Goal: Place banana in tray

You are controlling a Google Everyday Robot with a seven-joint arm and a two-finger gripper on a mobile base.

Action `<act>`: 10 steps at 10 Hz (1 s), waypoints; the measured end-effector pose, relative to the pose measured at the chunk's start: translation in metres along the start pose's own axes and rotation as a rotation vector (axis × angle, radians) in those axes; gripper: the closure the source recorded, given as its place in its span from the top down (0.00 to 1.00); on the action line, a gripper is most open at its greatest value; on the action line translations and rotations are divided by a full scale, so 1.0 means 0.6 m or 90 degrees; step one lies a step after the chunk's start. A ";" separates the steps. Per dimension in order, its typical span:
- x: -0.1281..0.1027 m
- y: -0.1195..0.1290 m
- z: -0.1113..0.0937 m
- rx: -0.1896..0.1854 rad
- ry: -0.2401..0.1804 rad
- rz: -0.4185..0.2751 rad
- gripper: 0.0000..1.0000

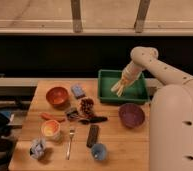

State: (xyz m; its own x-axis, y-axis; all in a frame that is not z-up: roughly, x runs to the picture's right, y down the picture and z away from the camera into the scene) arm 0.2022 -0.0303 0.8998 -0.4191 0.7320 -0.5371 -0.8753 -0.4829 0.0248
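Observation:
The banana [120, 87], a pale cream-yellow bunch of narrow splayed pieces, hangs from my gripper [126, 79] over the middle of the green tray [106, 85]. The gripper is shut on the banana's upper end and reaches down from the white arm [155, 64] at the right. The banana's lower tips are close to the tray floor; I cannot tell whether they touch it. The tray stands at the back right of the wooden table.
A purple bowl [131, 115] sits in front of the tray. To the left are an orange bowl [57, 96], an orange carrot-like stick [49, 116], a dark brown bar [92, 135], a fork [70, 142], an orange cup [50, 129] and a blue cup [99, 151]. The robot's white body [175, 130] fills the right.

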 end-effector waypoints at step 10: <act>0.016 0.025 0.009 -0.092 0.055 0.006 0.80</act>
State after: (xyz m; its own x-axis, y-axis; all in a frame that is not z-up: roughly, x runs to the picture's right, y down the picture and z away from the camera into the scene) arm 0.1839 -0.0279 0.8998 -0.3989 0.6867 -0.6077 -0.8253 -0.5578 -0.0885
